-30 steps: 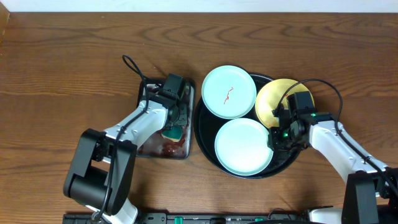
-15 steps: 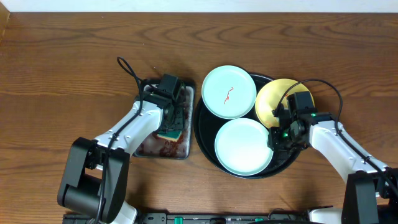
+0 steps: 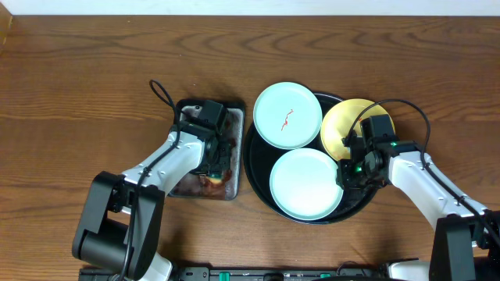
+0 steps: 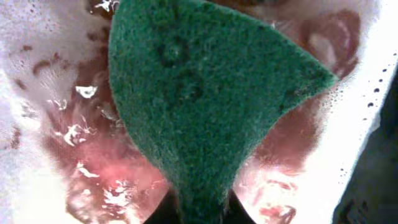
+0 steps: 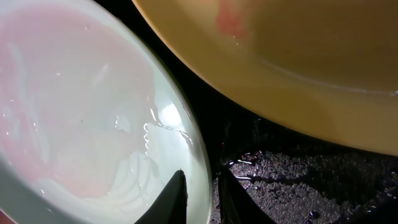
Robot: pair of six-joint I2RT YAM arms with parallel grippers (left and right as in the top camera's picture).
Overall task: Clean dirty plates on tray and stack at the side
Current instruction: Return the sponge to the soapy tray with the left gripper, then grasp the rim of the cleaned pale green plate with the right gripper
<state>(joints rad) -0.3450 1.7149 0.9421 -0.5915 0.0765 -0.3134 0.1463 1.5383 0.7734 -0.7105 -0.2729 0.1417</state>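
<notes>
Green sponge (image 4: pixel 205 106) pinched in my L gripper (image 4: pixel 202 208), prob. for wiping; R gripper (image 5: pixel 202 193) nips near plate (image 5: pixel 81 106) at rim, prob. steadying it.

**A:** Overhead is bright, even and sharp; shadows on the table (image 3: pixel 78 78) stay short and soft.

**B:** And the left wrist view?

**A:** Close, slightly soft. The sponge (image 4: pixel 199 93) reads clearly, but the wet metal tray (image 4: pixel 37 50) blows out white at left and right.

**B:** Right wrist is dimmer. The black tray (image 5: pixel 311 180) goes nearly dark, small glints sit on the mint plate (image 5: pixel 93 112), and the yellow plate (image 5: pixel 280 68) blurs.
</notes>
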